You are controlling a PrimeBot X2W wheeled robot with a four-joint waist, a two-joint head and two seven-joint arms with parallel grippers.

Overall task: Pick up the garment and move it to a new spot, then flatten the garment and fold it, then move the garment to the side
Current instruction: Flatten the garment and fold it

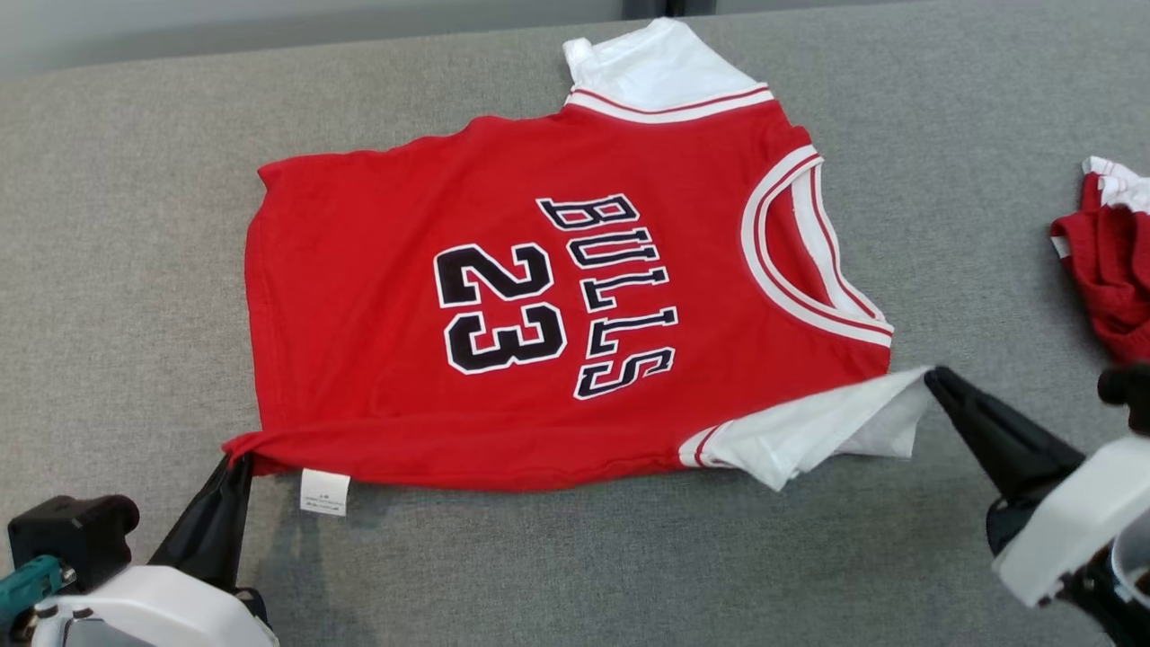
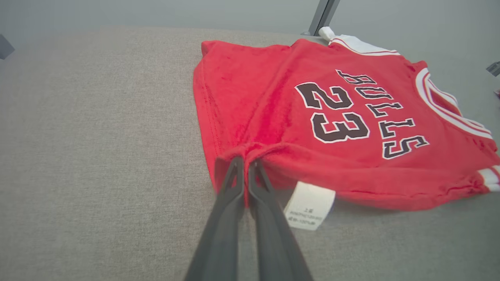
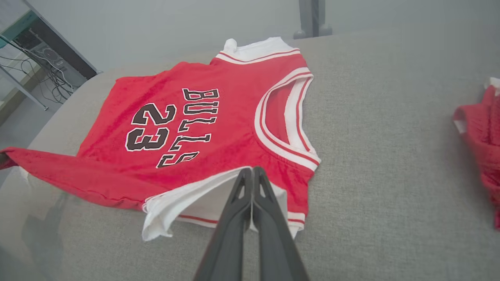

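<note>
Head view: the garment [image 1: 557,305] lies spread print-up on the grey tabletop [image 1: 117,270], collar toward 3 o'clock, hem toward 9. At 7 o'clock the left gripper [image 1: 235,463] is clamped on the near hem corner. At 4 o'clock the right gripper [image 1: 934,377] pinches the white sleeve [image 1: 809,431]. A red bundle [image 1: 1110,270] lies well apart at 3 o'clock.

Left wrist view: the left gripper [image 2: 245,162] is closed tight on bunched red hem, with a white label [image 2: 310,205] just beside it at 4 o'clock.

Right wrist view: the right gripper [image 3: 252,171] is closed on the lifted sleeve [image 3: 187,203].
</note>
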